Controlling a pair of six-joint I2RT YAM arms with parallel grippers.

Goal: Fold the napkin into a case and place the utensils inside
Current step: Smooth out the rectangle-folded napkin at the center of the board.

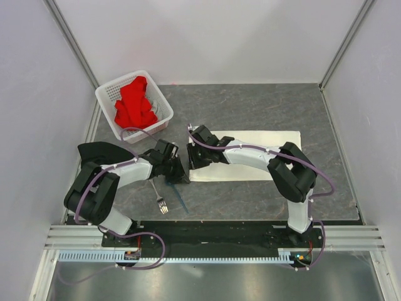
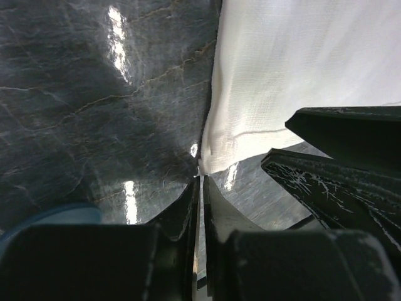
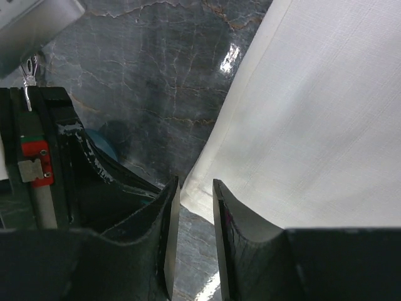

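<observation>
The cream-white napkin (image 1: 254, 157) lies flat on the dark table, right of centre. Both grippers meet at its near left corner. My left gripper (image 1: 182, 173) has its jaws pressed together right at the corner tip of the napkin (image 2: 282, 75), which looks pinched between them. My right gripper (image 3: 195, 185) stands with a narrow gap, and the corner of the napkin (image 3: 313, 125) lies between its fingertips. The silver fork (image 1: 158, 195) lies near the front edge. The blue spoon (image 1: 182, 200) lies beside the fork, with its bowl hidden under the left gripper.
A white perforated basket (image 1: 161, 100) holding a bright red cloth (image 1: 135, 103) stands at the back left. A black cloth (image 1: 100, 150) lies at the left edge beside the left arm. White walls close the table in on three sides.
</observation>
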